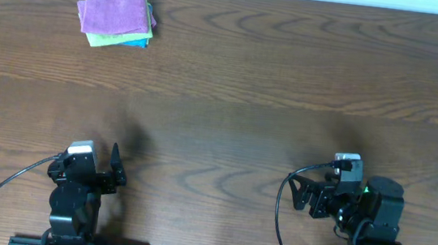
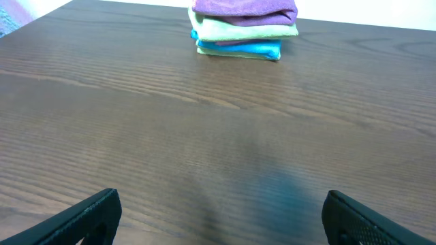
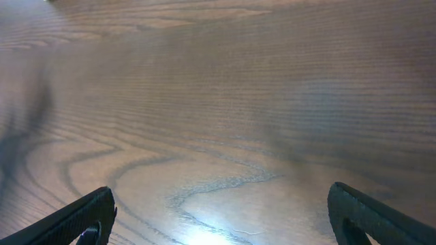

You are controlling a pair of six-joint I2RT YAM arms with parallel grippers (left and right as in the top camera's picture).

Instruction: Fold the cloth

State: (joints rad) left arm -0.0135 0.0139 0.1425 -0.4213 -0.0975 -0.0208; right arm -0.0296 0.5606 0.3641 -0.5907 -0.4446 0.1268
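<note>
The cloth (image 1: 115,8), small and purple, lies folded on top of a stack at the table's far left. The left wrist view shows the cloth (image 2: 244,8) at the top edge, partly cut off. My left gripper (image 1: 86,166) rests near the front edge, far from the stack. In its own view the left gripper (image 2: 221,219) is open, with only bare wood between the fingers. My right gripper (image 1: 327,191) sits at the front right. The right gripper (image 3: 221,218) is open too, over bare table, and the cloth does not show in its view.
Under the purple cloth lie a yellow-green folded cloth (image 2: 245,28) and a blue folded cloth (image 2: 242,47). The wooden table (image 1: 238,100) stretches between the arms and the stack. A white wall runs along the table's far edge.
</note>
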